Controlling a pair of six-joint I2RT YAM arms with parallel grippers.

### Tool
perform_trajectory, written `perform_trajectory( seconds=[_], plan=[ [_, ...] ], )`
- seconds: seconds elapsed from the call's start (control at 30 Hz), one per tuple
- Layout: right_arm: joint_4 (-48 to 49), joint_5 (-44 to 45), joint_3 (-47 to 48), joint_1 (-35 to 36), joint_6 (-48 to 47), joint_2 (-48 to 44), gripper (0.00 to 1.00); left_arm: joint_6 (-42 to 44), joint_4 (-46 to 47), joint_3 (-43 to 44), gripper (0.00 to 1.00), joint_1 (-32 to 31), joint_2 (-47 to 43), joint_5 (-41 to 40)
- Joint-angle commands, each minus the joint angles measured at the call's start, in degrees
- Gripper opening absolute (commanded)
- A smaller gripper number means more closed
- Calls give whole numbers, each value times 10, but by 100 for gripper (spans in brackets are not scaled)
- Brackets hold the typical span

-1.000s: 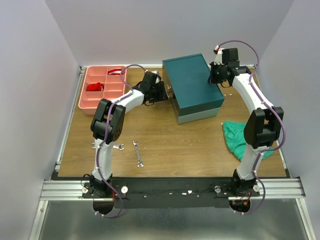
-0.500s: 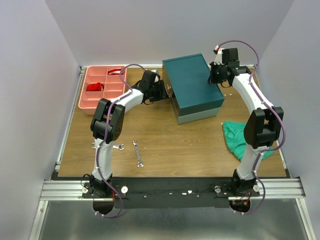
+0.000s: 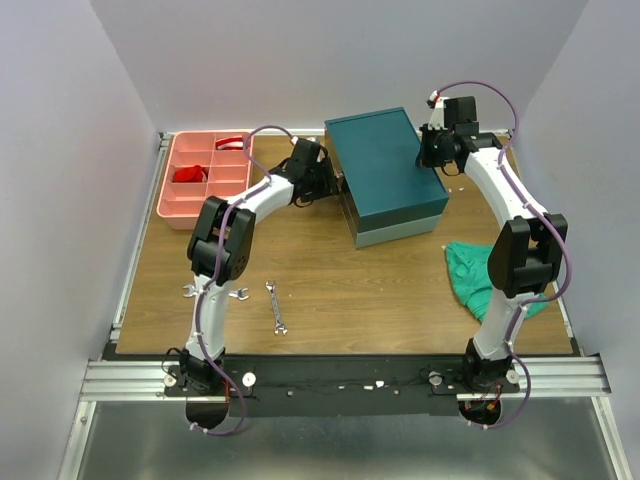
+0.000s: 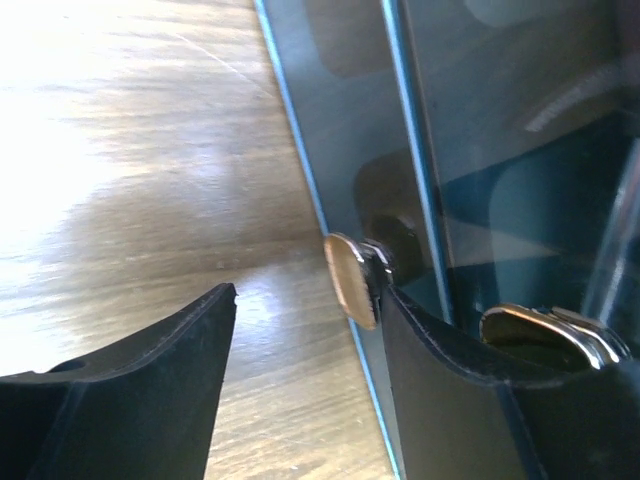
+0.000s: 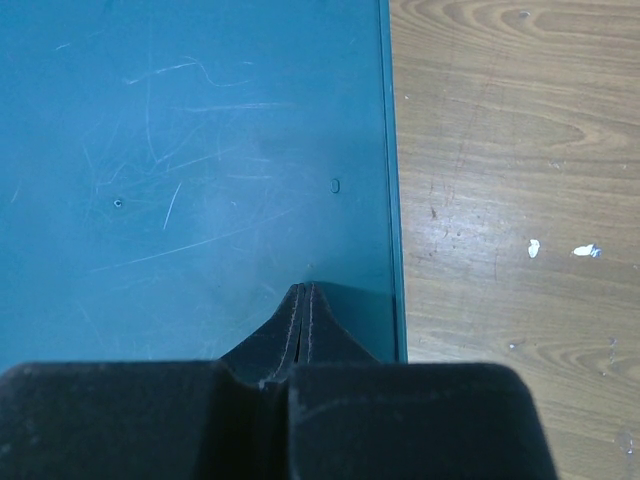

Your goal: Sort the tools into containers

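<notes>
The teal box (image 3: 385,165) stands closed at the back centre. My left gripper (image 3: 326,181) is open at the box's left side. In the left wrist view (image 4: 305,300) its right finger (image 4: 440,360) lies against the box wall (image 4: 350,130), beside a metal latch (image 4: 350,280). My right gripper (image 3: 428,158) is shut and empty, with its tips (image 5: 305,292) on the teal lid (image 5: 190,150) near its right edge. One silver wrench (image 3: 277,307) lies on the table in front. A second wrench (image 3: 237,294) lies partly under my left arm. The pink tray (image 3: 172,205) is at the back left. No hammers show.
A red item (image 3: 188,174) lies in a compartment of the pink tray. A green cloth (image 3: 468,268) lies by my right arm. A second metal latch (image 4: 555,330) shows on the box side. Grey walls enclose the table on three sides.
My left gripper has moved only slightly right, still at the box's left side, and its arm has shifted slightly with it. The right arm has not moved.
</notes>
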Motion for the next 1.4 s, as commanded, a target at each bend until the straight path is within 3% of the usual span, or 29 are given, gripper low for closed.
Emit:
perform_trajectory(
  seconds=[0.0, 0.2, 0.6, 0.9, 1.07, 1.17, 1.37],
  plan=[
    [-43, 39, -19, -1, -16, 16, 1, 2, -76, 16, 71, -9, 1, -120],
    [-39, 90, -19, -1, -42, 22, 1, 5, -105, -49, 72, 15, -47, -126],
    [-38, 82, -19, 0, -43, 20, 1, 36, -104, -153, 73, 73, -130, -145],
    [-36, 80, -20, 0, -42, 18, 1, 64, -99, -174, 74, 86, -180, -157],
    [-33, 81, -21, -1, -42, 10, 1, 100, -80, -164, 77, 84, -223, -123],
    [-30, 85, -22, 0, -45, 0, 2, 169, -76, -163, 81, 84, -272, -73],
    [-27, 100, -3, 0, -48, -33, 24, 417, -115, -225, 85, 116, -399, 80]
  ],
)
